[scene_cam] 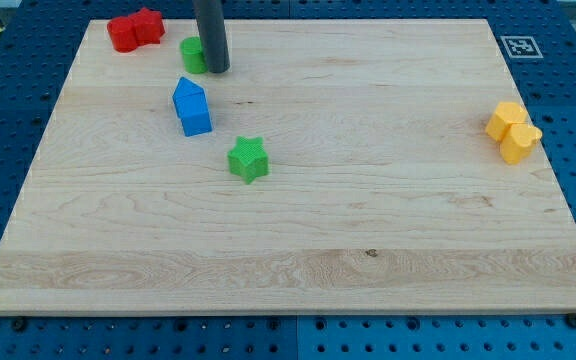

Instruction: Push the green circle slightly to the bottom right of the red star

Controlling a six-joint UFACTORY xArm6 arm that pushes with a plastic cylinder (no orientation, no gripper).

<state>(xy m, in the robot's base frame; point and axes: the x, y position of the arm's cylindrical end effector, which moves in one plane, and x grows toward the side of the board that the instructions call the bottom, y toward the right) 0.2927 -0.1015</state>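
The green circle [192, 54] sits near the view's top left, partly hidden by my rod. My tip [217, 70] touches or nearly touches its right side. The red star [146, 25] lies to the upper left of the green circle, next to another red block [122, 33] at the board's top left corner. The green circle is to the lower right of the red star, a short gap apart.
A blue house-shaped block [191, 106] stands just below the green circle. A green star [248, 159] lies below and right of it. Two yellow blocks [512, 131] sit near the board's right edge. The wooden board [368, 250] rests on a blue pegboard.
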